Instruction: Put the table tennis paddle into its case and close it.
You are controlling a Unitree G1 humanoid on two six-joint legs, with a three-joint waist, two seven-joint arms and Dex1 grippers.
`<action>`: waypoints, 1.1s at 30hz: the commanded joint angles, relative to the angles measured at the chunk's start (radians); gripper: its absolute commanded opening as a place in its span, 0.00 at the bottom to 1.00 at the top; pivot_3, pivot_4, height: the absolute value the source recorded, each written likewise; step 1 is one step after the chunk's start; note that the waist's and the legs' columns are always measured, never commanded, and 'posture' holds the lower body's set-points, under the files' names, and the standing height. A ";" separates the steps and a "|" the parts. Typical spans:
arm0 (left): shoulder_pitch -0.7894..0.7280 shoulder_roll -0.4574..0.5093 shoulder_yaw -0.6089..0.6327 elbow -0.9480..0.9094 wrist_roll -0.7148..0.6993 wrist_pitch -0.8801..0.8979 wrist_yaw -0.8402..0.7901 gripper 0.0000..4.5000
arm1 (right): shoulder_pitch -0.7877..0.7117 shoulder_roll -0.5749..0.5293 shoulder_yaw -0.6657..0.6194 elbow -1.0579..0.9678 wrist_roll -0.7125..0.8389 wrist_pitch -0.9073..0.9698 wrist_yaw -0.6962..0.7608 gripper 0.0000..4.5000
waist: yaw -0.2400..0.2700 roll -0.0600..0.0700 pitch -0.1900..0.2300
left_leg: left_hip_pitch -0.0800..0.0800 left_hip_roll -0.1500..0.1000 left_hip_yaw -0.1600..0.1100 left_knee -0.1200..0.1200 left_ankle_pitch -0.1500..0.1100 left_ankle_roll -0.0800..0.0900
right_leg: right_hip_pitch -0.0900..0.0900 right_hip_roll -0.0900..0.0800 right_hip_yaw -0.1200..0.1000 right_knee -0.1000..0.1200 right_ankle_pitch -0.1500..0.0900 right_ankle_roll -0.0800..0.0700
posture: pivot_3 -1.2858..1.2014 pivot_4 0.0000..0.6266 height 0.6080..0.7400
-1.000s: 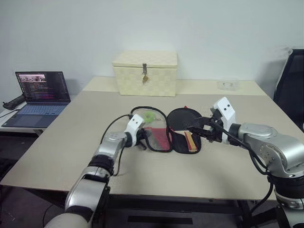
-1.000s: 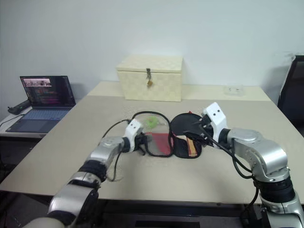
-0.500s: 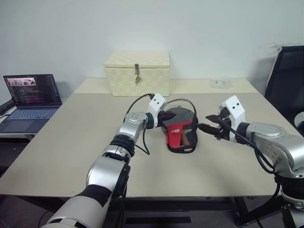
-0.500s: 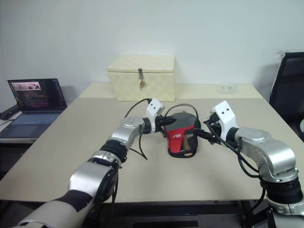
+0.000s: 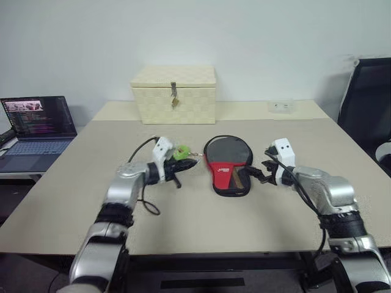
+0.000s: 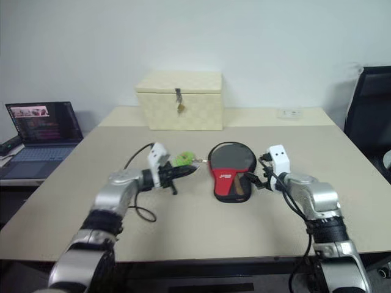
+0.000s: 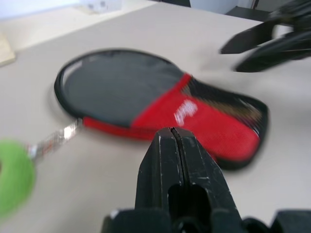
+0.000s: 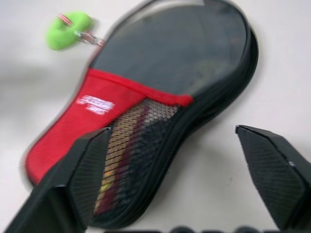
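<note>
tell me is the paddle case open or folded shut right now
Folded shut: the case lies flat on the table with its cover over the paddle's handle, seen through the mesh. Whether the zip is fully drawn, I cannot tell.

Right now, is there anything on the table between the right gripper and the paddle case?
No, nothing visible. The right gripper is open, with the case directly ahead of its fingers over bare table. The green ring lies off the case's far side, near the shut left gripper.

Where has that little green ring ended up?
The green ring lies on the table, just left of the case in the head views, right beside the left gripper.
</note>
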 commanded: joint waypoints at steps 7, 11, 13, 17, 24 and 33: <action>0.130 0.082 0.052 -0.321 -0.095 0.156 0.047 0.00 | -0.142 0.056 0.022 0.380 -0.119 -0.207 0.024 0.99 | 0.014 0.000 0.000 | 0.000 0.000 0.000 0.000 0.000 0.000 | 0.001 0.000 -0.001 -0.001 0.000 0.000 | 0.52 0.24 1.00; 0.147 0.088 0.053 -0.363 -0.107 0.181 0.068 0.00 | -0.171 0.076 0.022 0.493 -0.145 -0.237 0.044 0.99 | 0.012 0.000 0.000 | 0.002 0.000 0.000 0.000 0.000 0.000 | 0.002 0.000 0.000 0.000 0.000 0.000 | 0.52 0.24 1.00; 0.150 0.090 0.053 -0.373 -0.111 0.188 0.075 0.00 | -0.186 0.084 0.018 0.536 -0.153 -0.246 0.049 0.99 | 0.008 0.000 0.000 | 0.002 0.000 0.000 0.000 0.000 0.000 | 0.002 0.000 -0.001 0.000 0.000 0.000 | 0.52 0.24 1.00; 0.153 0.096 0.052 -0.386 -0.115 0.193 0.085 0.00 | -0.206 0.100 0.022 0.595 -0.173 -0.259 0.066 0.99 | -0.001 0.000 -0.001 | 0.004 0.000 0.000 0.000 0.000 0.000 | 0.004 0.000 0.000 0.000 0.000 0.000 | 0.52 0.24 1.00; 0.157 0.104 0.051 -0.396 -0.123 0.199 0.098 0.00 | -0.224 0.144 -0.006 0.658 -0.161 -0.230 0.090 0.91 | -0.004 0.000 -0.001 | 0.006 0.001 0.001 0.000 0.000 0.000 | 0.004 0.000 0.001 0.001 0.000 0.000 | 0.52 0.24 1.00; 0.199 0.141 0.056 -0.439 -0.153 0.230 0.060 0.00 | -0.260 0.223 -0.023 0.717 -0.169 -0.237 0.110 0.28 | -0.033 -0.001 -0.002 | 0.009 0.003 0.003 -0.001 0.000 0.000 | 0.005 0.000 0.003 0.002 0.001 -0.001 | 0.52 0.24 1.00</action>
